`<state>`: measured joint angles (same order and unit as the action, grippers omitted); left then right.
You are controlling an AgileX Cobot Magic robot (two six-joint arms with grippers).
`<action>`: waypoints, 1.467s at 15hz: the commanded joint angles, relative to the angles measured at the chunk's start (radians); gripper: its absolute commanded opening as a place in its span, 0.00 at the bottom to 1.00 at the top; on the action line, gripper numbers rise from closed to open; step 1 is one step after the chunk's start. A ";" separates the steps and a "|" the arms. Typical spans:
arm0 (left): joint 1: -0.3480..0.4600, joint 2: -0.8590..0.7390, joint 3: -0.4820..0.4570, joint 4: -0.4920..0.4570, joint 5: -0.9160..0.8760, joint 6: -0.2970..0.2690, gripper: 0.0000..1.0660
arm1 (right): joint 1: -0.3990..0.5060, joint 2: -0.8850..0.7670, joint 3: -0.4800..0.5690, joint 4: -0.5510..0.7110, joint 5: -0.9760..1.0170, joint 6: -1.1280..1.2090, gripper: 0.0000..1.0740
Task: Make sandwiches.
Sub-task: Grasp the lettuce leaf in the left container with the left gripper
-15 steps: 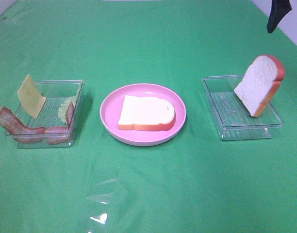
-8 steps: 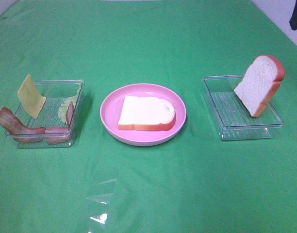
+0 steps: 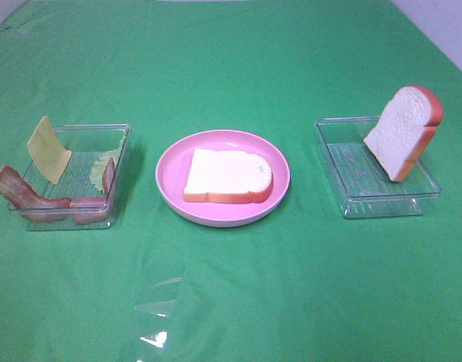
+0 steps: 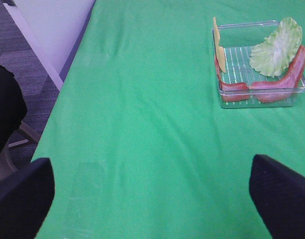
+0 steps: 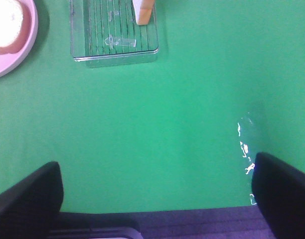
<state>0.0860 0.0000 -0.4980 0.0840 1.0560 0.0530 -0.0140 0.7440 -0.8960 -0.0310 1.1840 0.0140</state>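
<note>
One white bread slice [image 3: 227, 175] with orange-red crust lies flat on the round pink plate [image 3: 170, 162] at the centre. A second bread slice [image 3: 403, 132] leans upright in the right clear tray [image 3: 367, 200]. The left clear tray [image 3: 72, 132] holds yellow cheese [image 3: 48, 149], pale green lettuce [image 3: 103, 167] and reddish-brown bacon [image 3: 23, 196]. Neither gripper shows in the exterior high view. My left gripper [image 4: 150, 169] is open and empty over bare cloth, well short of the tray with lettuce [image 4: 276, 47] and bacon [image 4: 282, 84]. My right gripper [image 5: 156, 169] is open and empty, away from the bread tray [image 5: 112, 40].
Green cloth covers the whole table. The left wrist view shows the table's side edge with floor beyond [image 4: 38, 64]. The right wrist view shows the table's edge [image 5: 157, 219] close under the gripper and the plate's rim [image 5: 20, 55].
The dark right gripper seen at the top right of the exterior high view has drawn back out of that view. The food and trays have not moved.
</note>
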 commanded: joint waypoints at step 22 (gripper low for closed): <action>0.003 0.001 0.004 0.005 -0.010 -0.029 0.96 | 0.000 -0.773 0.396 0.049 -0.131 -0.023 0.91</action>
<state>0.0860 0.0000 -0.4980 0.0850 1.0550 0.0330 -0.0140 -0.0040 -0.5030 0.0110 1.0570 -0.0120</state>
